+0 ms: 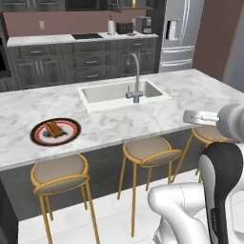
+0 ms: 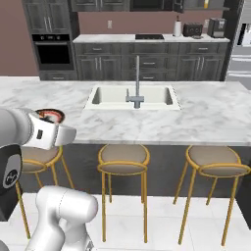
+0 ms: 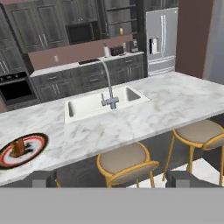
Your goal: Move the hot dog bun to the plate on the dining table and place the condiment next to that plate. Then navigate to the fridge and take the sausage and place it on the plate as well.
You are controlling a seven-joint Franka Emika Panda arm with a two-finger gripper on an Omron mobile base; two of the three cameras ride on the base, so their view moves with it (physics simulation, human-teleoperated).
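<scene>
So the big marble tabletop (image 1: 109, 121) runs pretty much the whole width in both base views, and most of its surface is bare stone. Its near edge overhangs three round stools (image 1: 148, 151) with gold legs, tucked right under the lip, with white tile floor (image 2: 162, 220) open in front of them. The sink (image 1: 121, 93) is sunk into the middle of the tabletop with the curved faucet (image 1: 135, 78) standing at its near rim, so there's a wide free strip of marble between the sink and the near edge.

Behind that there's a gap, then the dark back cabinets (image 2: 147, 61) with their own countertop, an oven (image 2: 53, 51) off to the left and the stainless fridge (image 1: 178, 33) at the far right.

The plate (image 1: 55, 131) sits on the tabletop's left part, close to the near edge and well apart from the sink. There's something brown on it, looks like the hot dog bun (image 1: 54, 128), though it's small and I can't be sure.

The pincer (image 3: 113, 178) hangs out in front of the tabletop above the stools, touching nothing. In the hand view its two tips sit wide apart at the bottom with nothing between them, so it's released and not carrying anything.
</scene>
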